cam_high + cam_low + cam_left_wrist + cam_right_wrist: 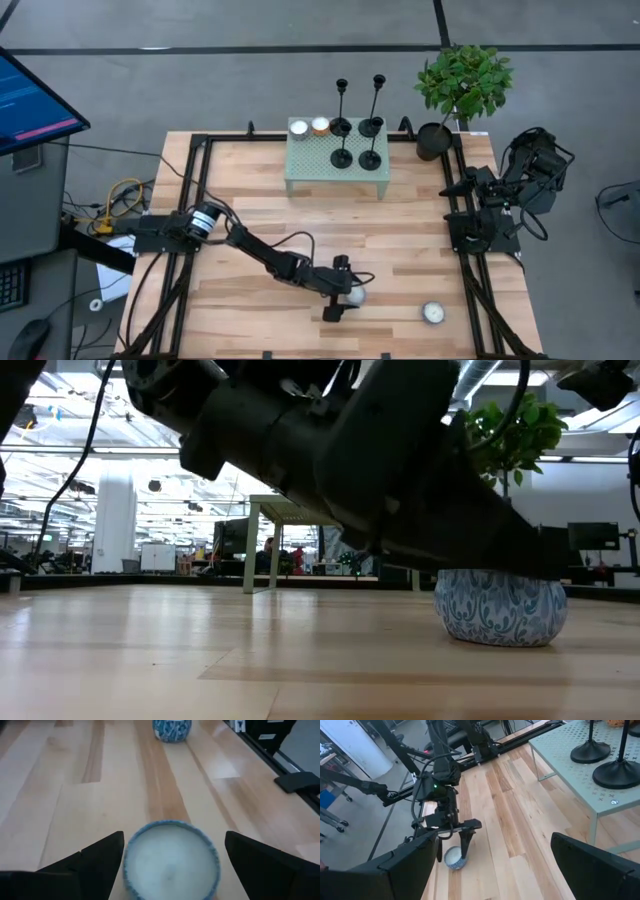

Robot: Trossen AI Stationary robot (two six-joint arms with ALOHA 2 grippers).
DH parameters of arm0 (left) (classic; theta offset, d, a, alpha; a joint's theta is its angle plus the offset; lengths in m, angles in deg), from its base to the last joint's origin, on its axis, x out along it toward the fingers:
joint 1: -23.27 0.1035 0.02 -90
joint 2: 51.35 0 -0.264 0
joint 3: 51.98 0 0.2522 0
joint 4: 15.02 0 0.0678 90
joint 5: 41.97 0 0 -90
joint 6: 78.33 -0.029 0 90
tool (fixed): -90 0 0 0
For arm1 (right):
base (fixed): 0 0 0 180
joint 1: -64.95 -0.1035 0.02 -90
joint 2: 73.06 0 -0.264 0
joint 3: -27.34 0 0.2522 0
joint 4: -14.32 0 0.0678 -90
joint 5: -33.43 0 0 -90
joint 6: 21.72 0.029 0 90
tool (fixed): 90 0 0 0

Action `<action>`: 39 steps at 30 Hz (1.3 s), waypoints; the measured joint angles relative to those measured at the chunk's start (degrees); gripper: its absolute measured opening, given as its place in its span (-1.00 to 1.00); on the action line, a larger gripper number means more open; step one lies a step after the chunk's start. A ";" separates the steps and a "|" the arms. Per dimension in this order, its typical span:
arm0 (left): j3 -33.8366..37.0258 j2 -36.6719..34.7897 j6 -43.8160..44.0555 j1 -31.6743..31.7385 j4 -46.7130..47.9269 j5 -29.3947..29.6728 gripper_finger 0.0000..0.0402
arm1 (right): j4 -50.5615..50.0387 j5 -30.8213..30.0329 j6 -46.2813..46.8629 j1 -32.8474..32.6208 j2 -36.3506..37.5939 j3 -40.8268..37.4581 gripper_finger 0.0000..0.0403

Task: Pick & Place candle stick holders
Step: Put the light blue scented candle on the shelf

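Observation:
Several black candle stick holders stand on their disc bases on a pale green perforated stand (310, 165) at the table's far side: two tall (341, 127) (372, 124), two short (342, 158) (370, 159). My left gripper (173, 840) is low near the table's front edge and open. Its fingers stand on either side of a blue-patterned cup with a white candle (171, 862), also seen in the high view (357, 295); I see no touch. My right gripper (495, 842) waits open at the table's right edge, above the table.
A second blue-patterned candle cup (433, 313) sits near the front right. Two small candles (299, 128) (320, 126) stand on the green stand's far left. A potted plant in a black pot (433, 140) stands at the far right corner. Black rails (195, 200) frame the table.

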 joint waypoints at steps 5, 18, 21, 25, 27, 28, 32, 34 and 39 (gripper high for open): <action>-0.02 0.42 0.00 -0.22 -0.21 0.67 0.73 | -0.41 0.00 0.00 -0.02 0.02 0.00 0.87; -0.02 2.81 0.00 -0.18 -0.32 1.33 0.71 | -0.40 0.00 0.02 0.00 0.00 0.00 0.87; -0.02 2.48 0.00 -0.13 -0.40 1.90 0.65 | -0.37 0.00 0.02 -0.01 0.00 0.00 0.87; -0.02 2.41 0.02 -0.13 -0.50 2.07 0.56 | -0.37 0.00 0.02 -0.01 0.00 0.00 0.87; -0.02 2.41 0.10 -0.13 -0.50 2.08 0.53 | -0.37 0.00 0.02 0.00 0.00 0.00 0.87; -0.02 2.41 0.13 -0.13 -0.50 2.11 0.53 | -0.37 0.00 0.02 0.00 0.00 0.00 0.87; -0.02 2.41 0.21 -0.13 -0.47 3.27 0.55 | -0.37 -0.04 0.02 -0.02 0.00 0.00 0.87; -0.02 2.12 0.20 -0.15 -0.25 4.63 0.55 | -0.37 -0.04 0.04 0.00 0.00 0.00 0.87; 0.00 -1.00 -0.07 -0.11 -0.08 9.01 0.54 | -0.37 -0.09 0.04 0.00 0.01 0.00 0.87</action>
